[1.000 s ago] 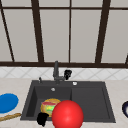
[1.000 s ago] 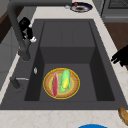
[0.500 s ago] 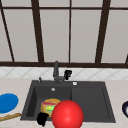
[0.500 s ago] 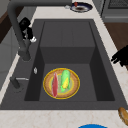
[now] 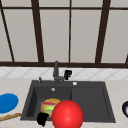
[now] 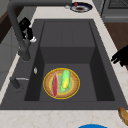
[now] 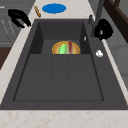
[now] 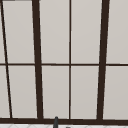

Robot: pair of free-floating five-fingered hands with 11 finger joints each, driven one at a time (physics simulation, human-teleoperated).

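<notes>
My left hand (image 5: 42, 119) hovers over the front rim of the dark sink (image 5: 107, 100), fingers stretched out; it also shows as the left hand (image 6: 121, 57) and the left hand (image 7: 18, 16) in the side views. My right hand (image 5: 67, 73) hangs just right of the faucet (image 5: 56, 71) at the back rim, also seen as the right hand (image 6: 26, 27) and the right hand (image 7: 103, 29). In the left basin lies a yellow plate (image 5: 45, 106) with a red and a green piece of food, the same plate (image 6: 47, 86). A big red ball (image 5: 67, 115) sits in front of the plate.
A blue plate (image 5: 8, 102) and a baguette lie on the left counter. A dark dish (image 5: 125, 108) stands at the right edge. A small white object (image 5: 74, 83) rests on the back rim. The right half of the sink is a flat drainer (image 7: 60, 77).
</notes>
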